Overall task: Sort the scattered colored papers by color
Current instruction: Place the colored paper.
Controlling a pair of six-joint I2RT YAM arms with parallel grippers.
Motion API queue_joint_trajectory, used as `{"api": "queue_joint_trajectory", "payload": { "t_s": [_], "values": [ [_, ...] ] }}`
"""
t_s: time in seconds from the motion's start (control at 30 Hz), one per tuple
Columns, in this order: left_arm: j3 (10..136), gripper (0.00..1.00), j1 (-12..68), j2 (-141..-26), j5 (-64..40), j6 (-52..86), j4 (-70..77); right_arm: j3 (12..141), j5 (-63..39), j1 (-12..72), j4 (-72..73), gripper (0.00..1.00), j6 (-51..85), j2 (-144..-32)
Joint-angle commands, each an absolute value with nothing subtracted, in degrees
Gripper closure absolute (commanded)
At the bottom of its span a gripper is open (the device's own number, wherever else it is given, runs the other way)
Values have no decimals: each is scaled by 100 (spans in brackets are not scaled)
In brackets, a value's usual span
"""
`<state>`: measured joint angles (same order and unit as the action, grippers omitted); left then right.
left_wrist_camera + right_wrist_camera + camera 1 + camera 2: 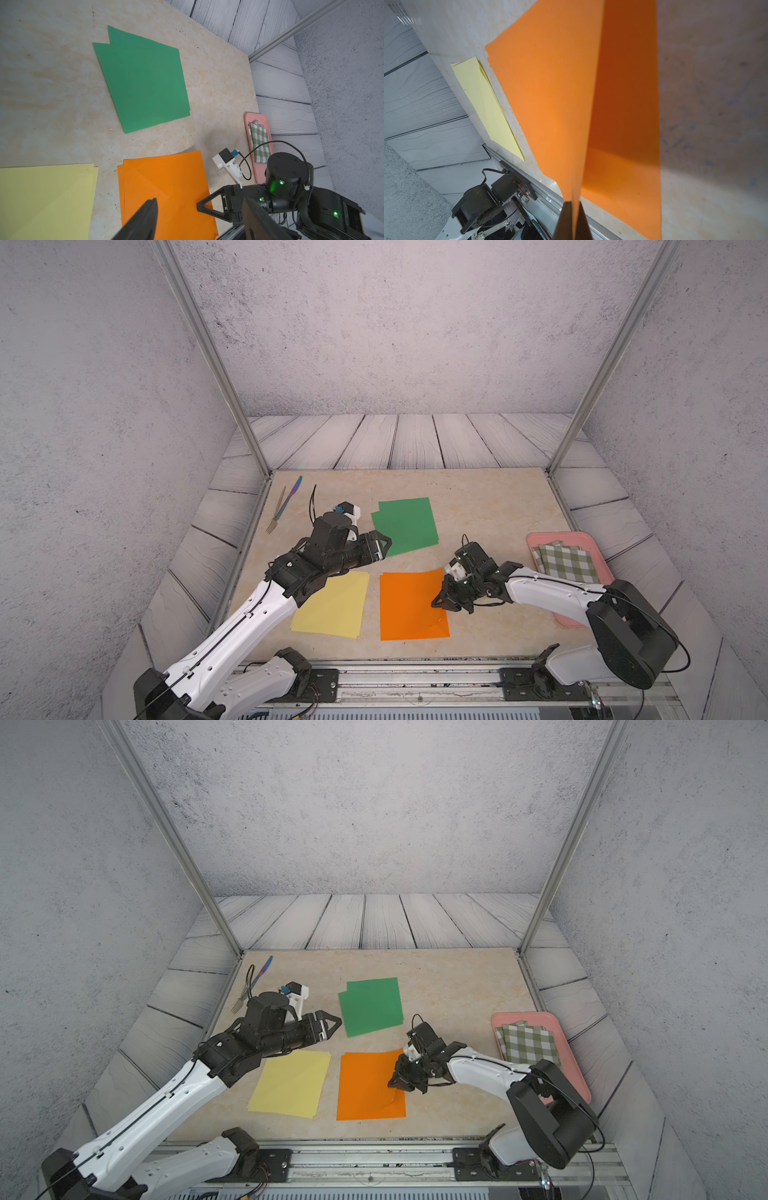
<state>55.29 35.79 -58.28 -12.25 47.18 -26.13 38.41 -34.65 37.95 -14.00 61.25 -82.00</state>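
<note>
Three piles of colour lie apart on the table (490,506): green papers (409,524) at the back, yellow papers (332,605) and orange papers (405,614) side by side nearer the front. The right gripper (437,602) has its fingers clamped on the top orange sheet (550,104) at the edge facing the pink tray (559,537), and that edge is raised while the rest rests on the pile. The sheet's long axis appears to run from the table's front toward its back, in line with the sheets under it. The left gripper (384,545) hovers just beside the green pile's near corner, fingers (145,218) apart and holding nothing. The sorting looks nearly done. To finish cleanly, the held sheet should probably be lowered slowly and squared with the pile before it is released, since thin paper curls and may drag the sheet beneath.
</note>
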Motion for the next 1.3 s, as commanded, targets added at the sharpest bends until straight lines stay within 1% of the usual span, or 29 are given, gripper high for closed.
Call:
{"api": "queue_joint_trajectory", "payload": {
  "t_s": [0.0, 0.33, 0.37, 0.4, 0.43, 0.5, 0.53, 0.57, 0.63, 0.67, 0.7, 0.83, 0.9, 1.0, 1.13, 1.27],
  "values": [
    [5457, 30, 3602, -5862, -1266, 4754, -2441, 4014, -3535, 3827, -1616, 100, 5935, -8332],
    [5381, 30, 3603, -5955, -1301, 4793, -2323, 3968, -3560, 3832, -1679, 100, 5810, -8437],
    [5382, 30, 3599, -5956, -1309, 4798, -2329, 3942, -3551, 3833, -1679, 98, 5810, -8437],
    [5380, 30, 3603, -5960, -1310, 4794, -2325, 3936, -3537, 3837, -1706, 91, 5797, -8428],
    [5383, 30, 3604, -5963, -1318, 4798, -2328, 3933, -3513, 3834, -1740, 89, 5801, -8422],
    [5375, 30, 3603, -5966, -1317, 4790, -2327, 3928, -3451, 3840, -1783, 86, 5784, -8380],
    [5362, 30, 3596, -5962, -1316, 4785, -2329, 3942, -3405, 3832, -1834, 79, 5783, -8357],
    [5361, 30, 3601, -5964, -1318, 4785, -2325, 3954, -3331, 3834, -1907, 68, 5772, -8317],
    [5369, 29, 3601, -5961, -1319, 4785, -2327, 3976, -3224, 3833, -2038, 64, 5743, -8250],
    [5366, 29, 3602, -5960, -1327, 4782, -2329, 3990, -3172, 3834, -2094, 60, 5740, -8215],
    [5369, 29, 3598, -5968, -1327, 4780, -2329, 3994, -3137, 3838, -2162, 51, 5739, -8185],
    [5378, 29, 3603, -5993, -1360, 4772, -2320, 3947, -2960, 3837, -2357, 39, 5773, -8024],
    [5365, 29, 3603, -6012, -1371, 4771, -2320, 3897, -2819, 3834, -2503, 34, 5839, -7856],
    [5337, 29, 3599, -6018, -1380, 4781, -2310, 3825, -2517, 3837, -2807, 30, 5924, -7489],
    [5351, 29, 3596, -6105, -1419, 4774, -2259, 3899, -2001, 3828, -3407, 29, 5941, -6910],
    [5602, 29, 3595, -6462, -1490, 4688, -2301, 4113, -1707, 3760, -3932, 27, 5892, -6466]
  ]
}}
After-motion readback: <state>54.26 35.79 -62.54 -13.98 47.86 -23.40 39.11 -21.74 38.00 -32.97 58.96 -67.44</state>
